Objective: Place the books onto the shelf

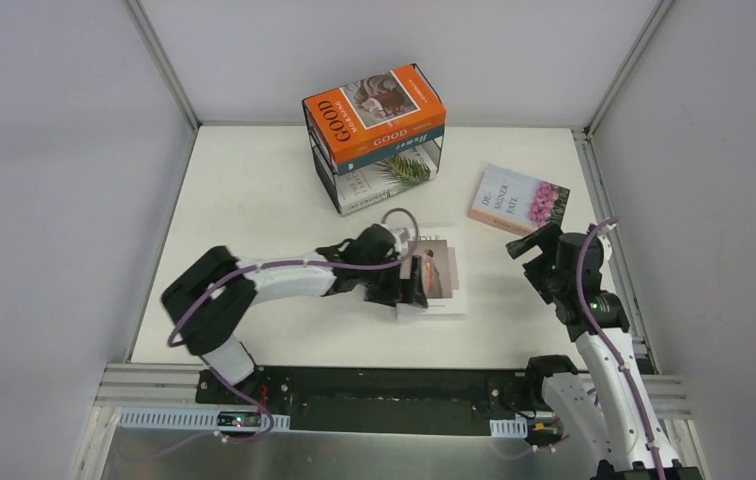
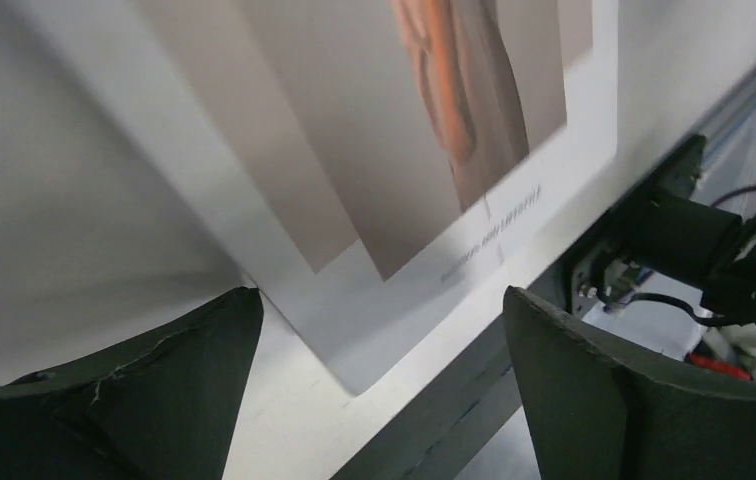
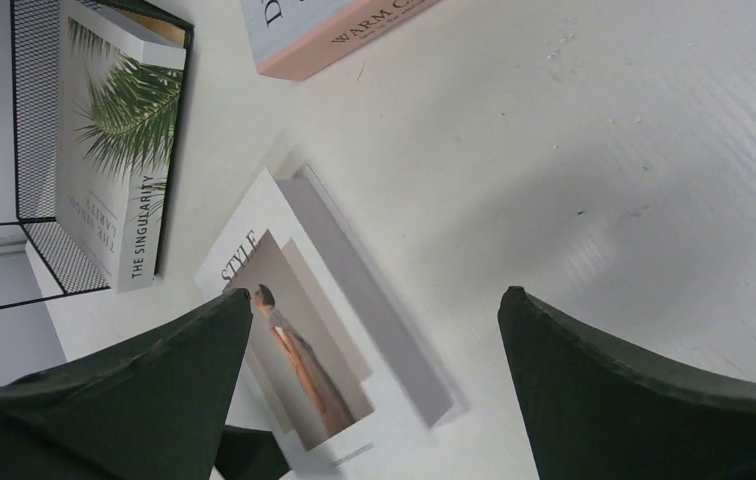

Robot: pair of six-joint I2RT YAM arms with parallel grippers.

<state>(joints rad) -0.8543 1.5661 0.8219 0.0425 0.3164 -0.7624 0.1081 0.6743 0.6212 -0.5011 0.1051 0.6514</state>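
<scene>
The left gripper (image 1: 414, 282) is spread wide and holds nothing. It sits low over the near left part of the STYLE book (image 1: 442, 275). In its wrist view, the book's near corner lies between the 2 fingers (image 2: 134, 400), and neither finger touches it. The book lies flat on the table (image 1: 254, 200), cover up.

The right gripper (image 1: 524, 246) is also spread wide and empty. It hovers just right of the STYLE book. In its own view, that book shows beside and partly under its left finger (image 3: 104, 400), with part of the book and some bare table between the fingertips. The pink book (image 1: 520, 198) lies flat just beyond this gripper, near the table's right edge, apart from the shelf (image 3: 34, 110).

The shelf stands at the far middle of the table, well apart from both grippers. It carries 3 books: the orange book (image 1: 379, 105) lies flat on top, the teal book (image 1: 399, 140) is directly beneath it, and the palm book (image 1: 384, 178) is in the lower tier, cover up.
</scene>
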